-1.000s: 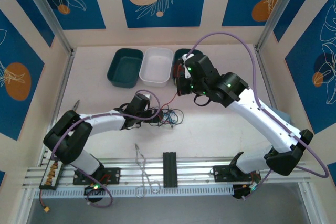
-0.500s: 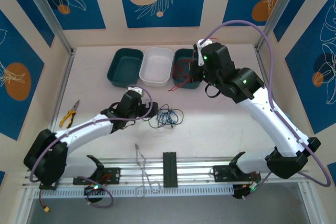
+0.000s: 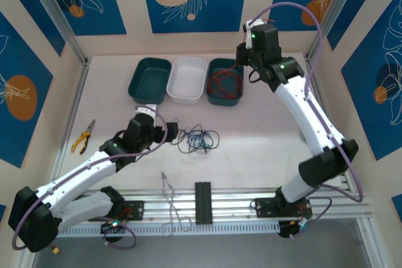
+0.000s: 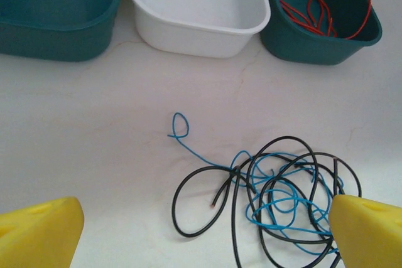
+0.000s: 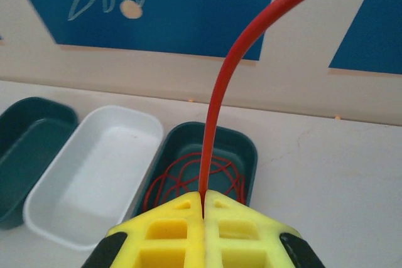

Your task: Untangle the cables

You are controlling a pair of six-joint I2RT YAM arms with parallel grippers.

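A red cable lies coiled in the right teal tray (image 3: 225, 83) (image 4: 323, 1). My right gripper (image 5: 203, 198) hangs above that tray (image 5: 248, 149), shut on one end of the red cable (image 5: 220, 92), which curves up past the camera. In the top view the right gripper (image 3: 244, 62) is at the tray's far right corner. Black and blue cables (image 3: 198, 139) (image 4: 282, 199) lie tangled on the table. My left gripper (image 3: 171, 134) (image 4: 204, 236) stands open just left of the tangle, its yellow fingertips (image 4: 41, 230) astride the near loops and holding nothing.
An empty dark teal tray (image 3: 149, 80) and an empty white tray (image 3: 188, 78) stand left of the red cable's tray. Yellow-handled pliers (image 3: 82, 136) lie at the left. A silvery wire loop (image 3: 173, 202) and a black block (image 3: 203, 202) rest on the front rail.
The right gripper has carried the red cable up and back, from near the tangle to above the right tray, where it now coils. The left gripper has drawn back left off the tangle.
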